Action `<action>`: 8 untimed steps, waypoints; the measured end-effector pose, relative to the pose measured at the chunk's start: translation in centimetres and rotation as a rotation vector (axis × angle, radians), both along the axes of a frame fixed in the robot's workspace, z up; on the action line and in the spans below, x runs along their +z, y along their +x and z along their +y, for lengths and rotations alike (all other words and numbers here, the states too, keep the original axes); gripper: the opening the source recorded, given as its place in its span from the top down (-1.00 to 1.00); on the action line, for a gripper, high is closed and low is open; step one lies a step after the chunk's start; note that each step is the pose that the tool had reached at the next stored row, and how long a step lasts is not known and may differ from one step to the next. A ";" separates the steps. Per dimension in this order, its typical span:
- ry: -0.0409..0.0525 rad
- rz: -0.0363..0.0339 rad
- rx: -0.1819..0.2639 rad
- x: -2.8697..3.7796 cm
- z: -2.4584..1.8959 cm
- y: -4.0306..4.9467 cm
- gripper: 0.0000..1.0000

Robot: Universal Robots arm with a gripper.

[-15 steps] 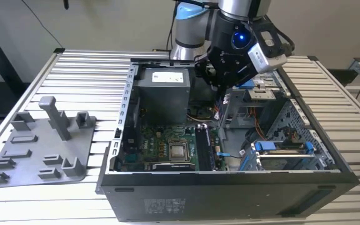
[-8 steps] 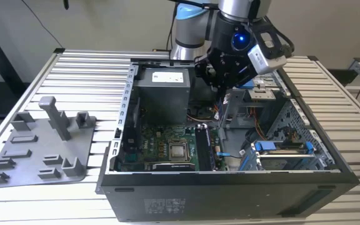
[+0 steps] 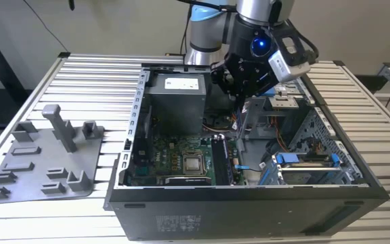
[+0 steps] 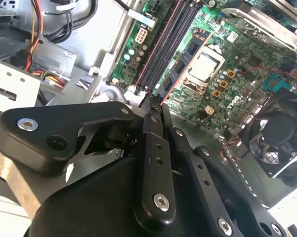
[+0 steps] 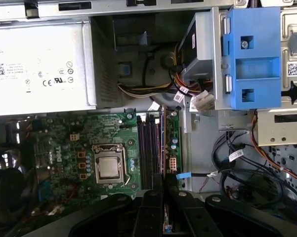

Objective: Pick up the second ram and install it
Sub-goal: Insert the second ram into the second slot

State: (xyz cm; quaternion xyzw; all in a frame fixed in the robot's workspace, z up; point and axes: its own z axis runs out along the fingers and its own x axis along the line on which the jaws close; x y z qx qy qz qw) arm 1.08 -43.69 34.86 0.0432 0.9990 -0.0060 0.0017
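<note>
Fingers [image 5: 152, 205] around ram [image 5: 162, 148], parallel to slots [image 5: 147, 153]

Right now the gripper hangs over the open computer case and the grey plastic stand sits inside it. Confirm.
Wrong: the grey plastic stand lies on the table outside the computer case, at the exterior view's left. The gripper claim holds.

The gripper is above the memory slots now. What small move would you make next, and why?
I would probably lower it a little, straight down. The gripper seems shut on the second ram and hangs above the black slots, beside a stick already seated; the ram does not yet touch any slot.
</note>
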 end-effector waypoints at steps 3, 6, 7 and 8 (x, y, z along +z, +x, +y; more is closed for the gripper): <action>0.0000 0.0000 0.000 -0.09 -0.02 0.02 0.72; 0.0000 0.0000 0.000 -0.19 -0.04 0.03 0.72; 0.0000 0.0000 0.000 -0.22 -0.05 0.03 0.72; 0.0001 0.0000 0.000 -0.26 -0.07 0.04 0.72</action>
